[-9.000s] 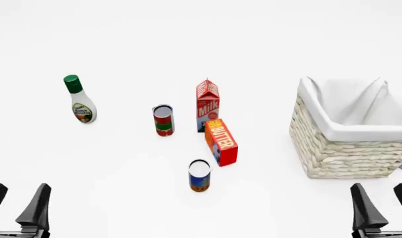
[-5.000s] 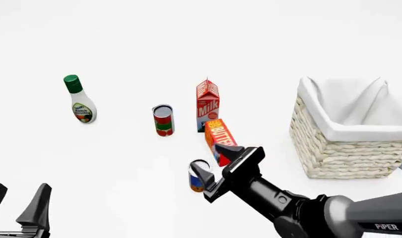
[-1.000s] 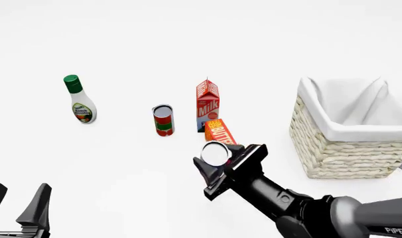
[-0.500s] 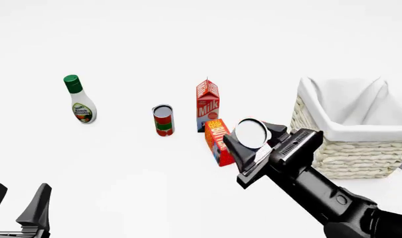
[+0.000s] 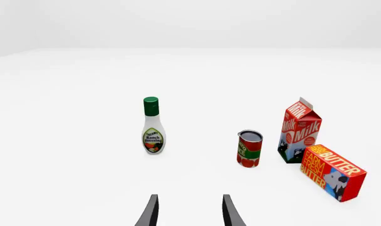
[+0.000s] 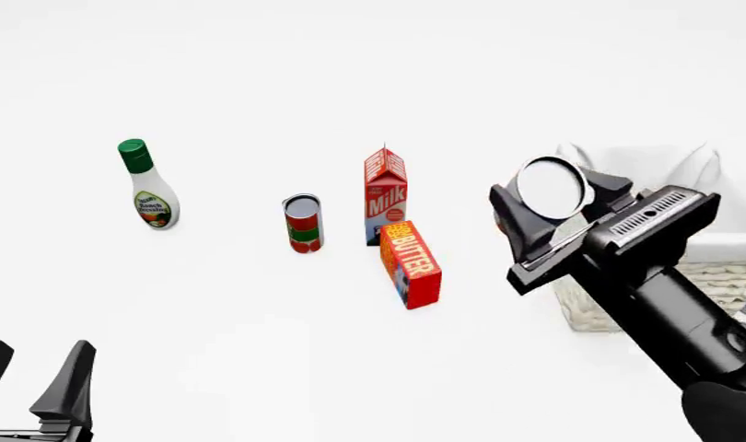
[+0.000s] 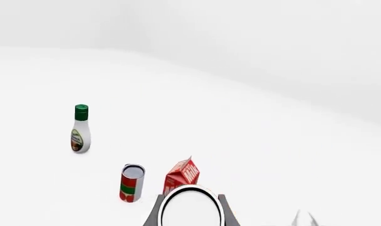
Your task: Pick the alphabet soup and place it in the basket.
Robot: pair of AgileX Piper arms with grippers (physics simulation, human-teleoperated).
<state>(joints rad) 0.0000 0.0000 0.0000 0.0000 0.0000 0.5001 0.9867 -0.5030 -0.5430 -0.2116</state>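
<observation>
My right gripper [image 6: 555,198] is shut on the alphabet soup [image 6: 553,187]. Only the can's silver-white top shows, and it is held in the air in front of the basket's left side. The can's top also fills the space between the fingers in the right wrist view [image 7: 190,209]. The cream wicker basket [image 6: 732,281] with white lining stands at the right, partly hidden behind the right arm. My left gripper [image 6: 35,368] is open and empty at the near left; its fingers also show in the left wrist view [image 5: 189,213].
A salad dressing bottle [image 6: 148,189] stands at the left. A red-and-green can [image 6: 303,223], a milk carton [image 6: 386,193] and a butter box [image 6: 412,262] stand in the middle, left of the held can.
</observation>
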